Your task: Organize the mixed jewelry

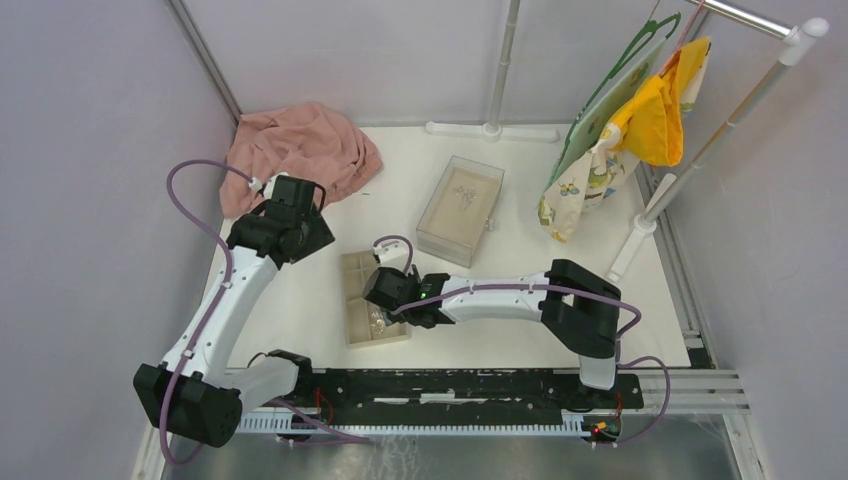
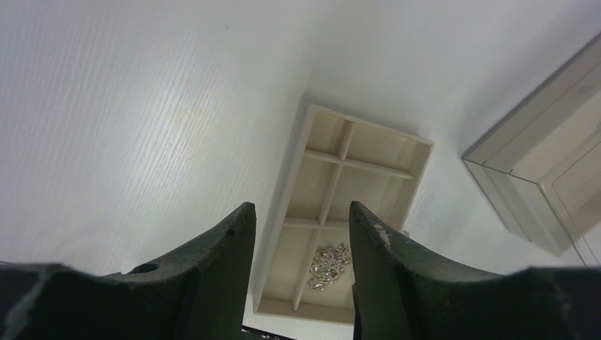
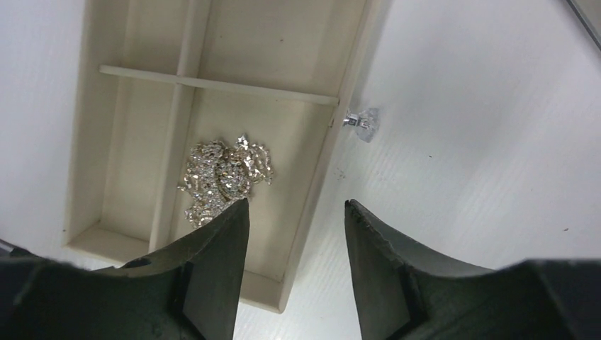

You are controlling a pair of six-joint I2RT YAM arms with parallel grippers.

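mixed jewelry (image 3: pixel 227 173): one tangled silver heap in a near-end compartment of the beige tray (image 3: pixel 81 142), lying against the lengthwise divider. The other compartments I can see are bare.

Handling, my read: pieces are tiny, light, hard and slick. Chains are limp and will snag, so lifting one bit probably drags its neighbours. Little crush risk, but thin links could bend under a hard pinch. Each piece is far smaller than a fingertip, so go for the fringe of the heap, where a strand or loop sticks out, not the middle. Pinch straight down and keep clear of the divider and walls. The tray looks light and may slide if nudged.

One stud-like knob (image 3: pixel 359 122) with a clear head is fixed to the outside of the tray's long wall.

right gripper (image 3: pixel 296 209): above the tray's near end, fingers spread, nothing between them, the heap just beside one fingertip.

left gripper (image 2: pixel 301 212): high above the table and well apart from the tray, fingers spread, empty.

clear plastic box (image 1: pixel 460 210) stands far-right of the tray.
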